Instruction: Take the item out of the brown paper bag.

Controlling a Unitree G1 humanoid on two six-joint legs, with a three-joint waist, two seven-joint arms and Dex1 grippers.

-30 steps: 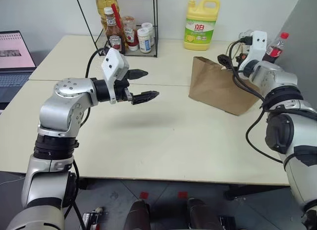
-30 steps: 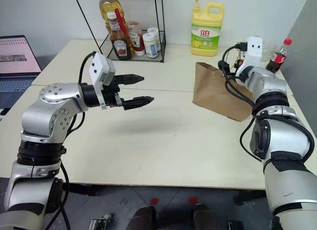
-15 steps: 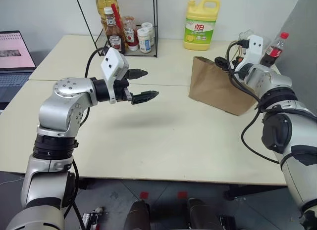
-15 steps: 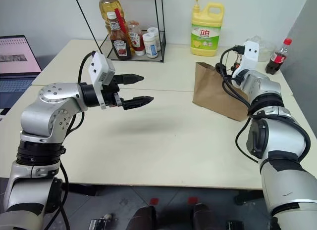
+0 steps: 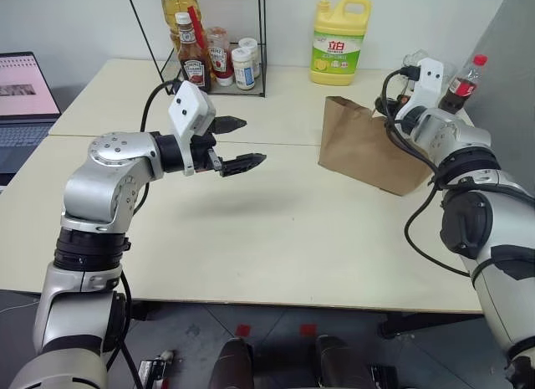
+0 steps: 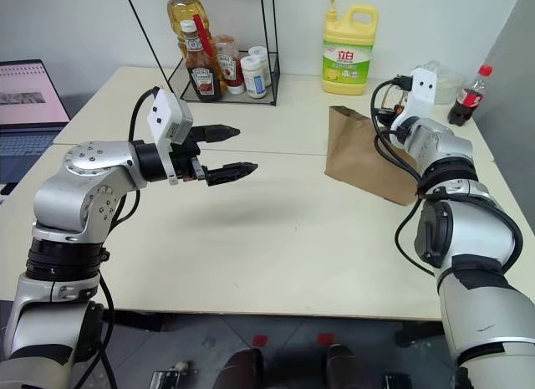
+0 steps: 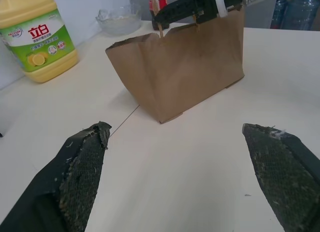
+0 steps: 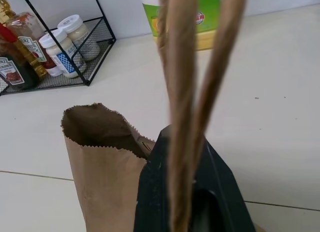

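Observation:
The brown paper bag (image 5: 364, 155) stands upright on the table at the right, with its mouth open (image 8: 100, 124). My right gripper (image 8: 182, 157) is at the bag's top edge, shut on the thin twine handles (image 8: 192, 67), which run up between its black fingers. From the left wrist view the same grip on the bag's (image 7: 180, 67) top shows. The item is hidden inside the bag. My left gripper (image 5: 251, 140) hovers open above the middle-left of the table, empty and pointing toward the bag.
A yellow detergent jug (image 5: 338, 39) stands behind the bag and a cola bottle (image 5: 464, 78) at the far right. A black wire rack (image 5: 213, 50) holds sauce bottles and jars at the back. A laptop (image 5: 25, 96) sits at the left, and a glass bowl (image 7: 117, 20) near the jug.
My right hand has shifted slightly at the bag's top edge. The left arm and the bag stay where they were.

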